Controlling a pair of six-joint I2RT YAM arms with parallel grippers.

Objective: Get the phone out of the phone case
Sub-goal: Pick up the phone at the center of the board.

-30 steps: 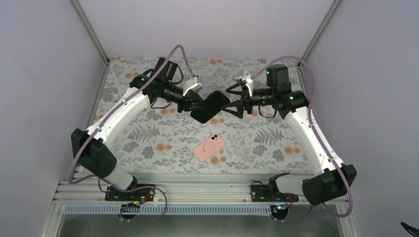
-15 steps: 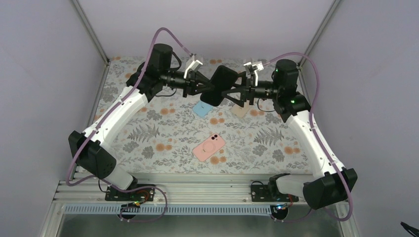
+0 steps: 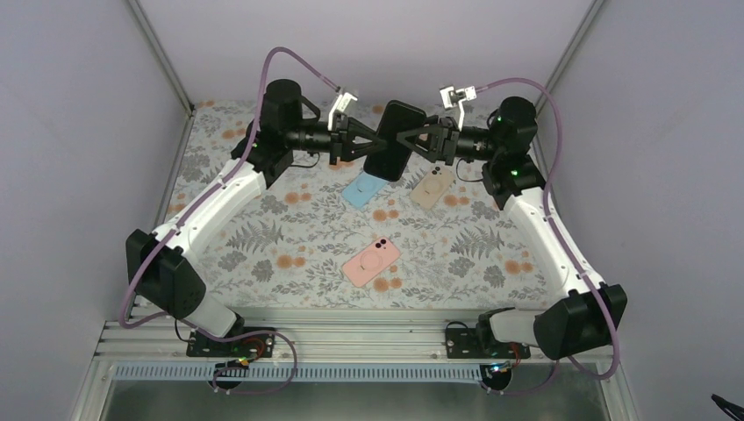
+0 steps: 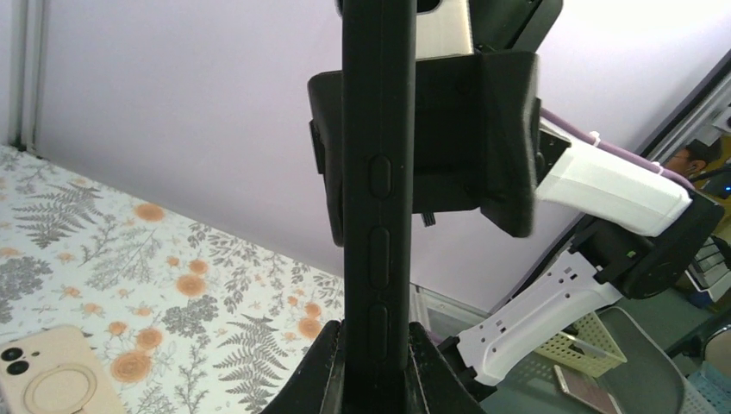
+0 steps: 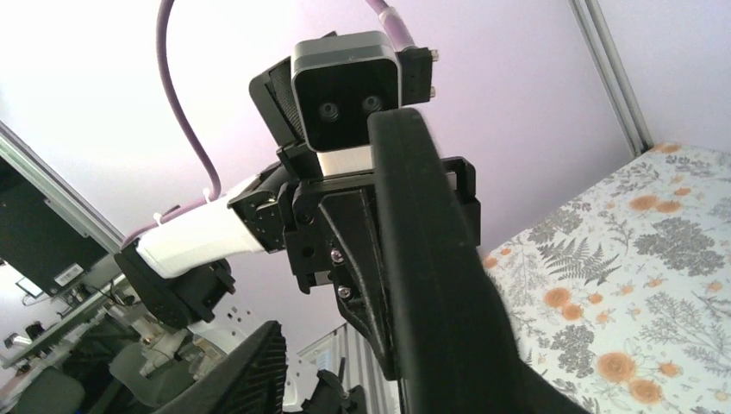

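Left gripper clamping black-cased phone (image 3: 395, 140), right one closing on it, no readable writing

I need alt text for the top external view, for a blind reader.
The left arm holds a black cased phone in the air between the left tool and right tool, which is closing on it. Blue, beige and pink phones lie on the floral table.

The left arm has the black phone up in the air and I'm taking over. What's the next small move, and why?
Probably close the right gripper on the phone, then open the left gripper to let go. The black cased phone is held by the left gripper above the table, with the right not yet closed on it and no case corner visibly lifted yet.
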